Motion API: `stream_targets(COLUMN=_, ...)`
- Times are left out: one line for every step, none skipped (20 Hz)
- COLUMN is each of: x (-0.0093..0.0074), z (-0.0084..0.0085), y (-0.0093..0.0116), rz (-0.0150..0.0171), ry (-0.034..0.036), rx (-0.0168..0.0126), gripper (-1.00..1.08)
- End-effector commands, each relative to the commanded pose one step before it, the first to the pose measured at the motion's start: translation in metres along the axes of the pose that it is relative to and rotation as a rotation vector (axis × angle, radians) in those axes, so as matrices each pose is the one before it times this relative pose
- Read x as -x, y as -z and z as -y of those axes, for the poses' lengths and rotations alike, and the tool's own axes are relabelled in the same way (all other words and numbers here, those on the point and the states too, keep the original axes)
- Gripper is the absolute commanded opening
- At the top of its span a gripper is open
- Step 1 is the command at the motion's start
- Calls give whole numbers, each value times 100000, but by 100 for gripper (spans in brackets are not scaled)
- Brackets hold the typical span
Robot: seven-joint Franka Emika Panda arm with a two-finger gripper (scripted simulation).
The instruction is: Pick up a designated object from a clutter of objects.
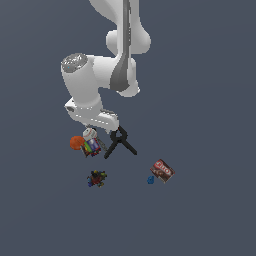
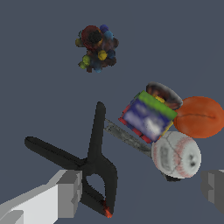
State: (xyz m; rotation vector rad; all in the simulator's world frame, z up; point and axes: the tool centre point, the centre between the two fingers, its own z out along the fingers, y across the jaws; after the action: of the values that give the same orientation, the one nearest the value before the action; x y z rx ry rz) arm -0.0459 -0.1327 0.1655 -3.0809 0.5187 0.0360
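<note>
Baseball: white, red-stitched; lies in the middle of the bench, far from every edge, in a tight knot with the orange ball and the rainbow cube, apparently touching both.

Pincer: wide open, holding nothing; in the wrist view one pale finger shows at one side and the tip of the other at the opposite border; the baseball sits between them but off-centre, close to the second finger; in the exterior view the hand hangs directly over it.

Clamp: black, A-shaped; lies just beside the first finger, one leg reaching toward the cube.

Toy, packet, blue piece: well apart from the knot.

Step in hand, by judgement: approach over the target, before the grasp.

Next move, by judgement: shift sideways to centre the ball between the fingers; lower; close; lift.

Hazards, by judgement: a finger landing on the clamp; the ball rolling off its neighbours.
</note>
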Motion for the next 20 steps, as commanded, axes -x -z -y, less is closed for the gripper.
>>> stream_targets(x=407, z=-2242, y=-1678, rz=-770, ry=-6152, rx=-25, gripper=100)
stream_targets(x=141, z=-788, y=-564, rz=-240, ry=-2120, rx=47, gripper=100)
stream_targets(x=135, z=-738, y=-518, rz=-227, ry=-1977, rx=67, gripper=100)
stream_targets(x=128, z=-688, y=-473, rz=-214, ry=-1834, rx=81, gripper=100)
stream_targets(x=121, z=-635, y=-430, rz=-199, ry=-1687, rx=91, gripper=100)
stream_targets(x=112, z=-583, y=-389, rz=-185, ry=-1542, rx=98, gripper=100)
stream_targets(x=103, z=-530, y=-348, rz=-169, ry=-1396, rx=100, gripper=100)
stream_targets(x=94, z=-475, y=-308, rz=-153, ry=-1249, rx=99, gripper=100)
stream_targets(x=83, z=-422, y=-270, rz=-137, ry=-1105, rx=95, gripper=100)
stream_targets(x=73, z=-366, y=-232, rz=-119, ry=-955, rx=87, gripper=100)
stream_targets(x=62, z=-311, y=-195, rz=-102, ry=-810, rx=78, gripper=100)
stream_targets(x=51, z=-254, y=-159, rz=-83, ry=-661, rx=67, gripper=100)
stream_targets(x=40, z=-198, y=-123, rz=-65, ry=-514, rx=54, gripper=100)
stream_targets(x=29, z=-141, y=-88, rz=-47, ry=-367, rx=39, gripper=100)
stream_targets(x=17, z=-88, y=-52, rz=-29, ry=-226, rx=24, gripper=100)
stream_targets(x=6, z=-26, y=-18, rz=-9, ry=-68, rx=7, gripper=100)
stream_targets(x=-16, z=123, y=79, rz=140, ry=364, rx=-23, gripper=100)
stream_targets(x=2, z=0, y=-30, rz=0, ry=0, rx=0, gripper=100)
stream_targets(x=5, z=0, y=-91, rz=0, ry=0, rx=0, gripper=100)
stream_targets(x=8, z=0, y=-151, rz=0, ry=0, rx=0, gripper=100)
